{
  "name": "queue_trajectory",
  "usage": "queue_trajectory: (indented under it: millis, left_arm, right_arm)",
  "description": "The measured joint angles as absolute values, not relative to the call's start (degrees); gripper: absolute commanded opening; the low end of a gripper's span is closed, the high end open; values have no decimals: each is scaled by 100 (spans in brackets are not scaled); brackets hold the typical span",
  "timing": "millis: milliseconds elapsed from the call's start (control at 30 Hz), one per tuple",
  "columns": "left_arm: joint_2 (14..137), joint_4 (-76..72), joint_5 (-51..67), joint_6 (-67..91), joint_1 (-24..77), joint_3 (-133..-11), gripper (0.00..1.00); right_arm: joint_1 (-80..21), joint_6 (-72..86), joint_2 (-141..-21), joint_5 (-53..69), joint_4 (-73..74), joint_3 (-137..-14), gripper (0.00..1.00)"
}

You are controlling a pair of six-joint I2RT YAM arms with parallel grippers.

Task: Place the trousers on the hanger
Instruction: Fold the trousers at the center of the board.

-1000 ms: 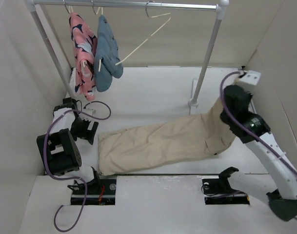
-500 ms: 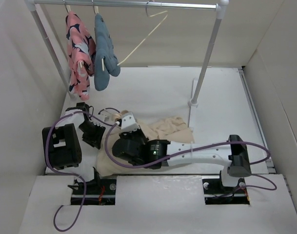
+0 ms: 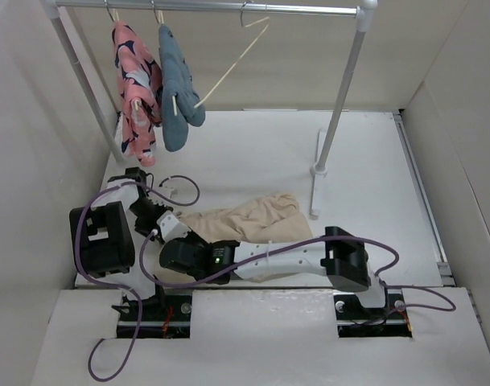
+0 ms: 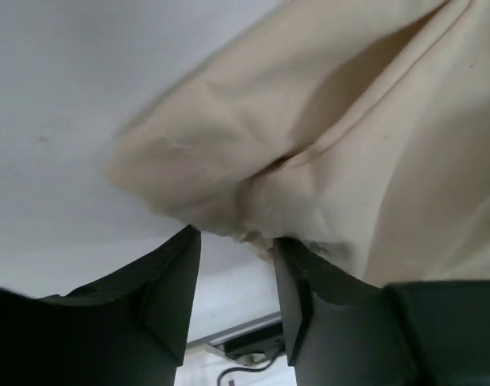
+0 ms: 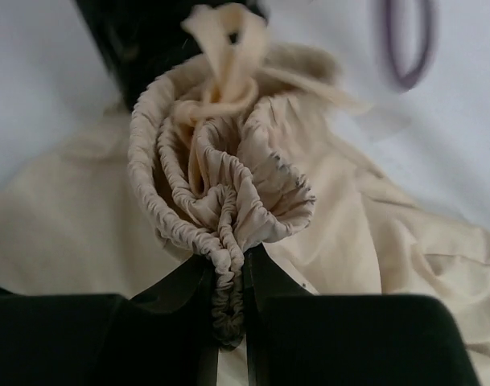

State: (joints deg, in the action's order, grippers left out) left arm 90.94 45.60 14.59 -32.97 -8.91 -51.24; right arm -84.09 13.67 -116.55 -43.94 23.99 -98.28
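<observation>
The beige trousers lie bunched on the white table, partly under my right arm. My right gripper reaches across to the left end of the cloth. In the right wrist view it is shut on the gathered elastic waistband. My left gripper is beside that same end. In the left wrist view it is open, with a fold of the trousers just past its fingertips and touching the right finger. The cream hanger hangs tilted from the rail, empty.
A grey rail on two posts spans the back. A pink patterned garment and a blue denim garment hang at its left. The right post's foot stands just behind the trousers. Walls close in on both sides.
My right arm has swung from the far right across the trousers to their left end, gathering the spread cloth into a shorter bunch. The hanging garments and hanger swayed slightly.
</observation>
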Motion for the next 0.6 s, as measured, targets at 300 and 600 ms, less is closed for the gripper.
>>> queue_trajectory:
  millis: [300, 600]
  left_arm:
    - [9056, 4545, 974, -2869, -1323, -6147, 63]
    - [8256, 5334, 1553, -3457, -1162, -6462, 80]
  right_arm:
    - [-8407, 408, -12060, -2628, 2408, -9985, 91]
    - [-8241, 532, -11323, -1752, 2270, -9675, 95]
